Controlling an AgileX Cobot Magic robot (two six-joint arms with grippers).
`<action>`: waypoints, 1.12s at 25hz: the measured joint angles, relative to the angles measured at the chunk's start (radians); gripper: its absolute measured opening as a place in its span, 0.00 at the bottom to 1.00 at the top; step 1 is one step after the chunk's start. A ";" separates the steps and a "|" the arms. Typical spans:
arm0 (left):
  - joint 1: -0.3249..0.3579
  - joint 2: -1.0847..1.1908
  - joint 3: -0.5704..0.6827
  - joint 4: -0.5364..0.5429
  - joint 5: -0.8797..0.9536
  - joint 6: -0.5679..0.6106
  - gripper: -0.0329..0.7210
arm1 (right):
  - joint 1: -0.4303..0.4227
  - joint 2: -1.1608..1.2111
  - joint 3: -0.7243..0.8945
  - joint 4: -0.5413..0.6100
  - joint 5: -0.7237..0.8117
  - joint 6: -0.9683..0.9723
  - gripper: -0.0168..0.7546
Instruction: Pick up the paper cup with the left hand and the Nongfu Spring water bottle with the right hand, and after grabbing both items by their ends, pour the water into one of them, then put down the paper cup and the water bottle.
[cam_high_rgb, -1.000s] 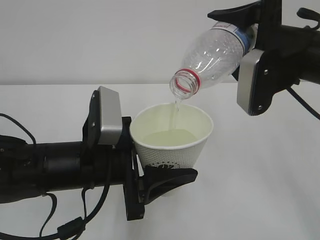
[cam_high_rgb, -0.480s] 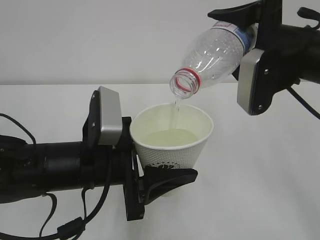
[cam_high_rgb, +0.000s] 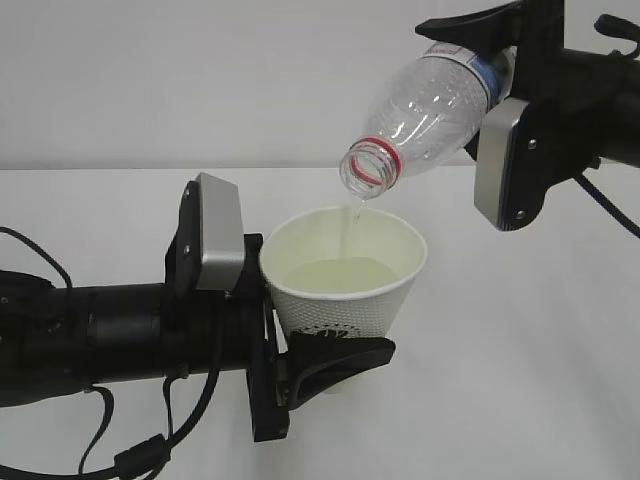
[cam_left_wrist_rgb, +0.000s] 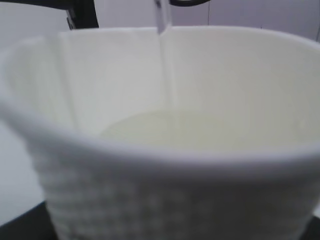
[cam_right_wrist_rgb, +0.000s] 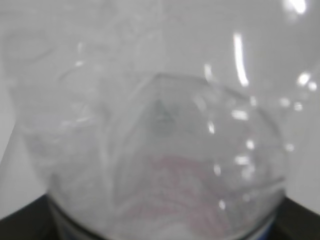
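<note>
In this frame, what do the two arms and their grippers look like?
Both arms are black. The left gripper has curved black fingers, a grey-silver box on its wrist and black cables looping beneath the arm. The right gripper is black too, with a grey-silver box module showing small dark screws and a black cable trailing off to the right.

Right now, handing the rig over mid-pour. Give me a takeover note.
Left claw: closed on the lower part of the paper cup, held upright off the table.
Right claw: closed on the base end of the Nongfu Spring water bottle, tilted neck-down over the cup.
Done: both picked up; a thin stream of water is falling into the cup, which is partly filled.
Left: finish the pour, right the bottle, set both down.
</note>
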 joint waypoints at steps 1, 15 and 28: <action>0.000 0.000 0.000 0.000 0.000 0.000 0.70 | 0.000 0.000 0.000 0.000 0.000 0.000 0.69; 0.000 0.000 0.000 0.000 0.001 0.000 0.70 | 0.000 0.000 0.000 0.002 0.000 -0.002 0.69; 0.000 0.000 0.000 0.000 0.004 0.000 0.70 | 0.000 0.000 0.000 0.002 0.000 -0.007 0.69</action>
